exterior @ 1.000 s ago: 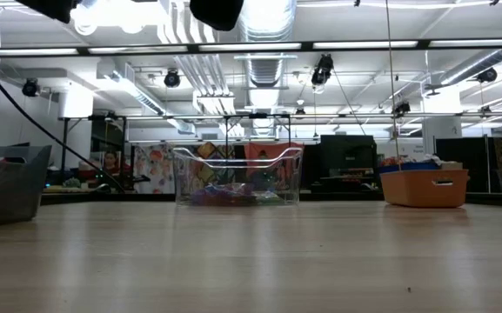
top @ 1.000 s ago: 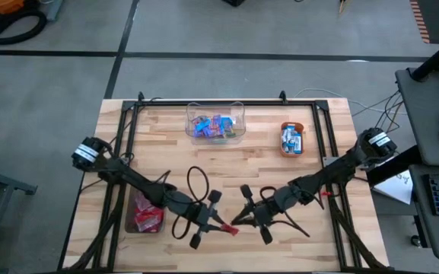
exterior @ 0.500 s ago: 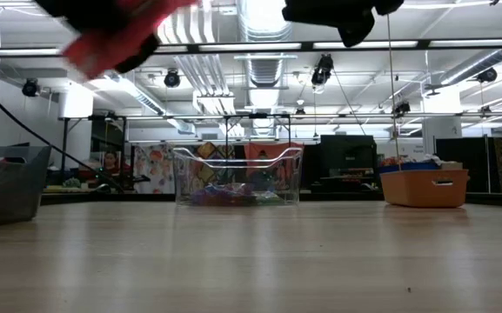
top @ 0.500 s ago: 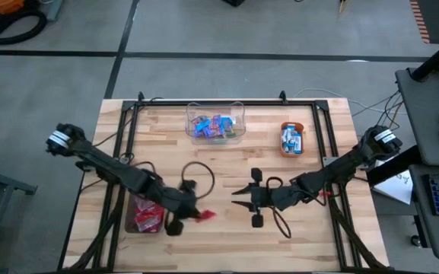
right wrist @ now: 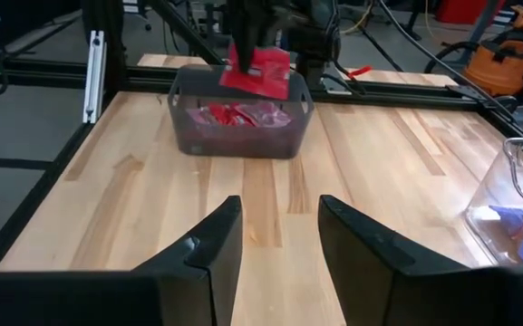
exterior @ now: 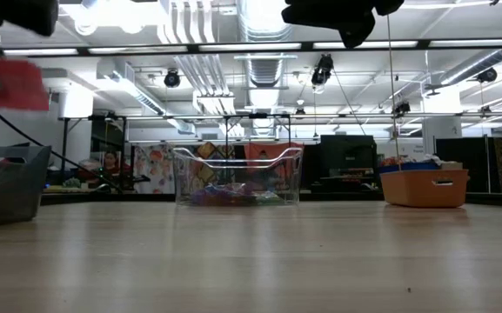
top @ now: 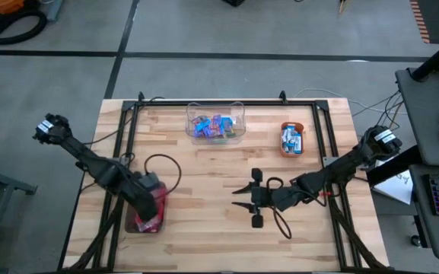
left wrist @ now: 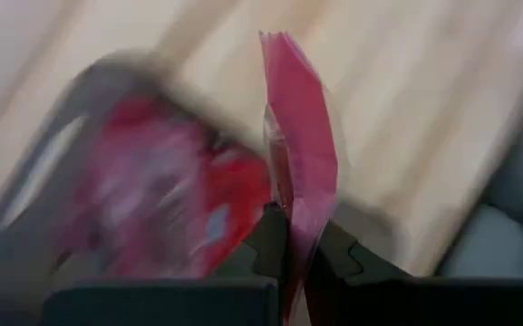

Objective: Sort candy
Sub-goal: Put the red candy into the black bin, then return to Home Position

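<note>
My left gripper [top: 151,202] hovers over the grey bin [top: 133,222] at the table's front left, shut on a red candy packet [right wrist: 259,71]. The bin holds more red candy [right wrist: 243,116]. My right gripper [top: 238,199] stands open in the air at the centre front, with nothing between its fingers, facing the bin. At the far side, a clear box [top: 216,123] holds blue and purple candy. An orange bowl [top: 291,139] to its right holds blue-and-white candy. My left gripper pinches one end of the red packet [left wrist: 292,214] between its two fingers. The fingers come from above, slanting down. The packet sticks out past the fingertips, hanging below them, clear of the bin and the candy in it [right wrist: 257,83].
Black frame rails [top: 125,152] run along the table's left, far and right sides. Bare wood lies between the bin, my right gripper and the far containers. In the low view the room beyond shows shelves and a person far off [exterior: 111,163].
My left gripper has carried the red candy from the centre front toward the table's left edge, a little downward, tipping to point down over the grey bin. My right gripper, which met the candy there, has opened, let go and rolled in place.
</note>
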{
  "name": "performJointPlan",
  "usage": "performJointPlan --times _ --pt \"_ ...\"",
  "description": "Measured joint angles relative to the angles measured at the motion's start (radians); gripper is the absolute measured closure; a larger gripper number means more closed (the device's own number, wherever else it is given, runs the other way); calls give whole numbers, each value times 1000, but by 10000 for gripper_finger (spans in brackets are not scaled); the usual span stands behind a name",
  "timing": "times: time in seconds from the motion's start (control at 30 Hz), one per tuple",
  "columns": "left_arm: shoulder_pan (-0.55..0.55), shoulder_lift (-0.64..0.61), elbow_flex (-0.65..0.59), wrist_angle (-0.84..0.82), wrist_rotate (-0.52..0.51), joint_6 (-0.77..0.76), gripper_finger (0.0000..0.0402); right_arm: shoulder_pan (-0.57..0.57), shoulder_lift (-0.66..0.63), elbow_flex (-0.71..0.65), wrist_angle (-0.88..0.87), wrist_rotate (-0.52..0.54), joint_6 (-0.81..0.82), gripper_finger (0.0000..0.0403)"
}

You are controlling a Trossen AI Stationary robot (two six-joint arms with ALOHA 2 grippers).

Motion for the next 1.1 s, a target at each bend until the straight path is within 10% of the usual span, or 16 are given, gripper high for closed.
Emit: performJointPlan --times 0.67,0.9,1.1 --pt "-4 124 -33 -197 90 -187 340 0 1 0 -1 0 8 263" --pt "-4 123 -11 -181 67 -48 293 0 1 0 -18 0 -45 257" --pt "-23 82 -2 97 -98 372 303 0 2 0 -16 -9 -115 270"
